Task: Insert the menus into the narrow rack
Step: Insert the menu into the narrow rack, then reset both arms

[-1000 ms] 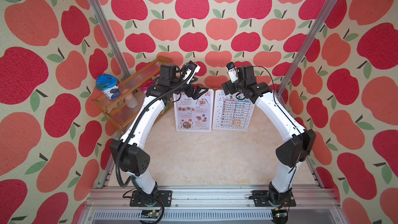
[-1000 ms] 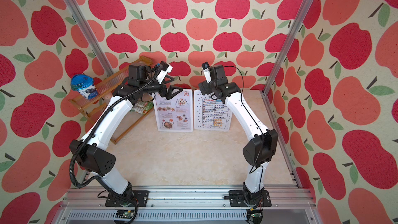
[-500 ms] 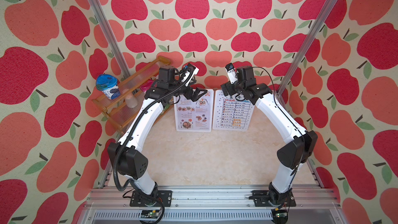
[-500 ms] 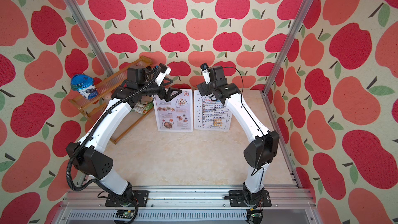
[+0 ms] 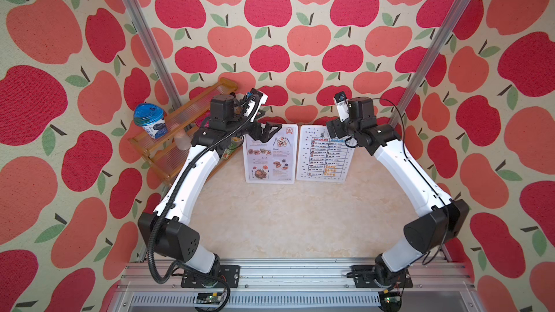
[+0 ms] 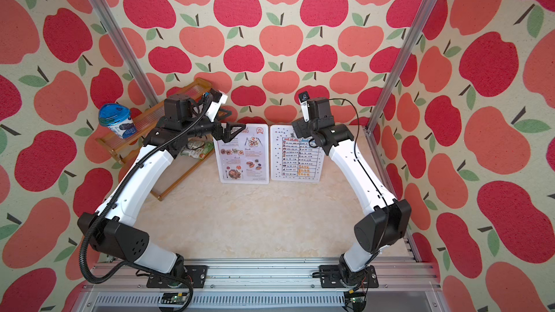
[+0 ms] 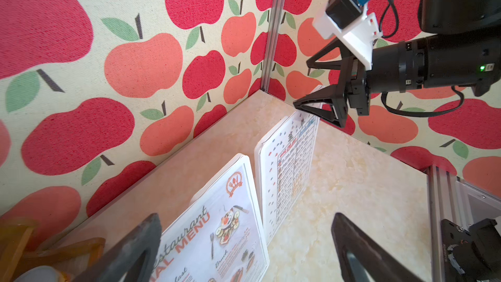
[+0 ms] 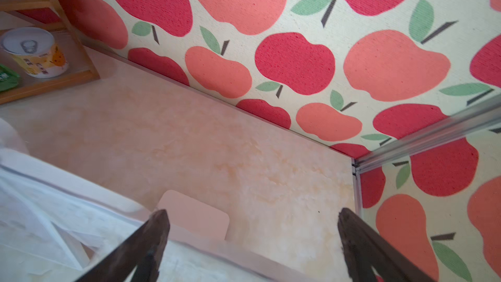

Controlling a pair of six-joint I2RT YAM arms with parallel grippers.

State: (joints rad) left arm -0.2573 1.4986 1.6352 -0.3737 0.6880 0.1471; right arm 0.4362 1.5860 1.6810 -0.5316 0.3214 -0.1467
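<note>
left wrist view: left tool [image 7: 245, 218] and right tool [image 7: 301, 83] are seen spread, empty, near the white red-headed photo menu sheet [image 7: 225, 240] and white black-lined table sheet [image 7: 287, 164].

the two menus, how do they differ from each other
The photo menu has a red heading and dish photos; the table menu has a black-lined grid, dotted border and orange text. The photo menu is nearer the wooden shelf; the table menu farther. Both are white, round-cornered, similar in size.
</note>
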